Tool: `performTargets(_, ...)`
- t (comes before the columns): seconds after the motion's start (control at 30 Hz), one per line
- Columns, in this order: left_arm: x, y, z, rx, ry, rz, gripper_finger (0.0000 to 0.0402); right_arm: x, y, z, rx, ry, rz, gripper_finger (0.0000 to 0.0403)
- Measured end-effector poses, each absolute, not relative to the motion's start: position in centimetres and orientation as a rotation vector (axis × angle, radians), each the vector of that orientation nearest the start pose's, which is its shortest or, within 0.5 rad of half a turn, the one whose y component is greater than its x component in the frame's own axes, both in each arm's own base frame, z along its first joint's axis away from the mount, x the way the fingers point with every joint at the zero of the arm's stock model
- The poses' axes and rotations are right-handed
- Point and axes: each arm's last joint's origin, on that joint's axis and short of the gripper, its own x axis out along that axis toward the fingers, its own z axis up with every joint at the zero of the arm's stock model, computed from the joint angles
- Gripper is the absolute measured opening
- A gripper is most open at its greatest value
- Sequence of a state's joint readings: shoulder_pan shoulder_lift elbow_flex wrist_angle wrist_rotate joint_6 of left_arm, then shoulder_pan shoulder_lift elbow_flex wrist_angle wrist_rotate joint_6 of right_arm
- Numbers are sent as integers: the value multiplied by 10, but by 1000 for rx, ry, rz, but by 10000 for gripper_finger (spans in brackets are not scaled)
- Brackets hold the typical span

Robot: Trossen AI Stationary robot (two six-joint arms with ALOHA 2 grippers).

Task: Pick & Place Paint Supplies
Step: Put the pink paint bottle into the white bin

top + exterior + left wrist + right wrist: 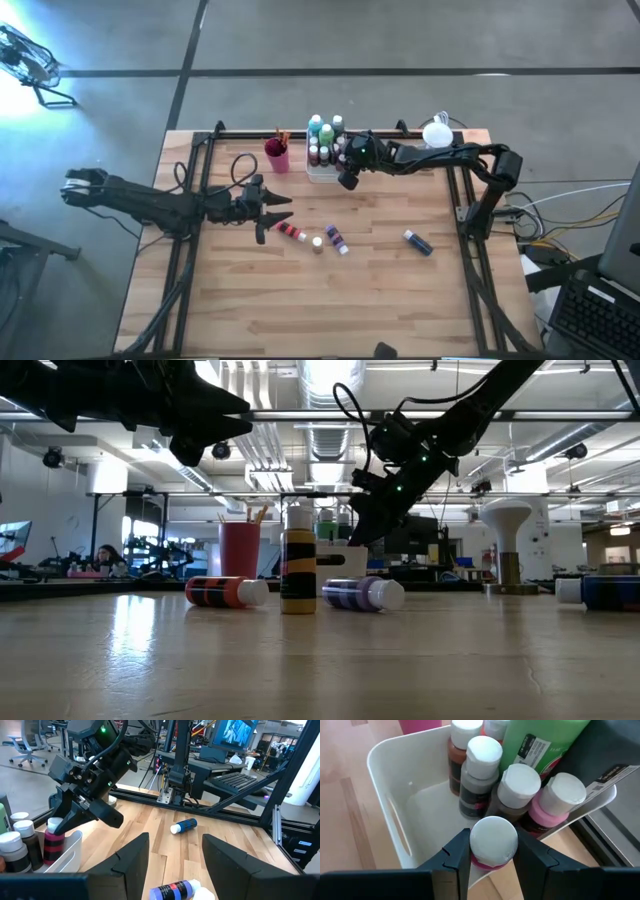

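in the high view the right gripper (345,180) sits upper centre of the frame, at the right edge of the white tray (322,174). its own wrist view shows its two fingers (452,857) closed on a white-capped bottle with a pink body (493,842), held over the tray's near rim, with the tray floor bare beneath the bottle. further in, the tray holds a cluster of upright paint bottles: brown ones with white caps (476,767), a pink one (555,802) and a tall green one (540,742). the magenta cup (277,156) stands just left of the tray with brush handles (282,136) sticking out of it.

the left gripper (275,212) is left of centre in the high view, hanging above the table with its fingers (131,857) spread apart and nothing between them.

loose bottles lie on the wooden table (330,300) in the middle of the frame: a red one (291,231) just right of the left gripper, a small yellowish one standing upright (318,244), a purple one on its side (337,239), and a blue one (417,242) well apart, toward the right. in the low view the red bottle (225,592), the upright yellow bottle with black bands (298,570) and the purple bottle (362,594) line up across the centre.
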State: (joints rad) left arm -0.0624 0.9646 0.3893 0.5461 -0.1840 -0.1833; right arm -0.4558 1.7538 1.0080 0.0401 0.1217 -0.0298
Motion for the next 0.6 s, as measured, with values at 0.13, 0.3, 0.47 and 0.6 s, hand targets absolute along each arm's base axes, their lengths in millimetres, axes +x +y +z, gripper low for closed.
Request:
performTargets(0.13, 204, -7, 235, -179, 18, 124, 190, 322, -166, 179, 99, 711, -546, 110)
performTargets(0.3, 204, -7, 235, -179, 18, 124, 190, 322, -169, 175, 127, 710, -526, 110)
performTargets(0.47, 204, -7, 235, -179, 18, 124, 190, 324, -171, 170, 136, 709, -535, 148)
performTargets(0.6, 204, -7, 235, -179, 18, 124, 190, 324, -171, 170, 133, 705, -537, 169)
